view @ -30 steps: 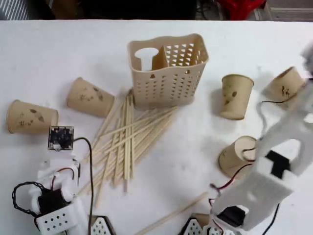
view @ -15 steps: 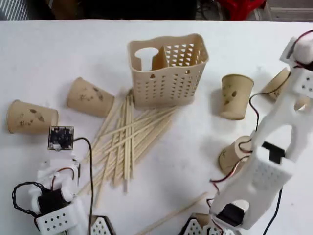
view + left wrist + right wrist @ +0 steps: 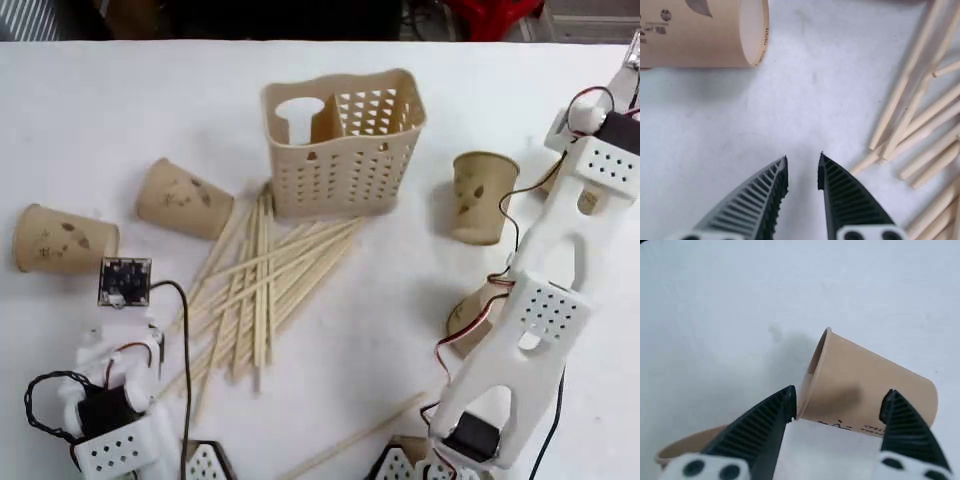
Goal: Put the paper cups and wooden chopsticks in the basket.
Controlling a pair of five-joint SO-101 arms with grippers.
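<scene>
Overhead, white table (image 3: pixel 120 100), dark room (image 3: pixel 250 18) beyond, left gripper (image 3: pixel 803 156) barely parted, empty, right gripper (image 3: pixel 840 391) spread over cup (image 3: pixel 865 375)

The basket (image 3: pixel 345 170), beige with pierced walls and two compartments, stands upright at mid-table. The chopsticks (image 3: pixel 262 280), pale wood, lie fanned loosely just before it; a stray chopstick (image 3: pixel 350 440) lies apart, nearer me. The tan far-left cup (image 3: pixel 65 240), inner left cup (image 3: pixel 183 198) and low right cup (image 3: pixel 463 322) lie on their sides. The middle right cup (image 3: pixel 482 197) sits near the basket. The far-right cup (image 3: pixel 870 385) lies on its side, straddled by my right gripper (image 3: pixel 840 392), fingers spread.
</scene>
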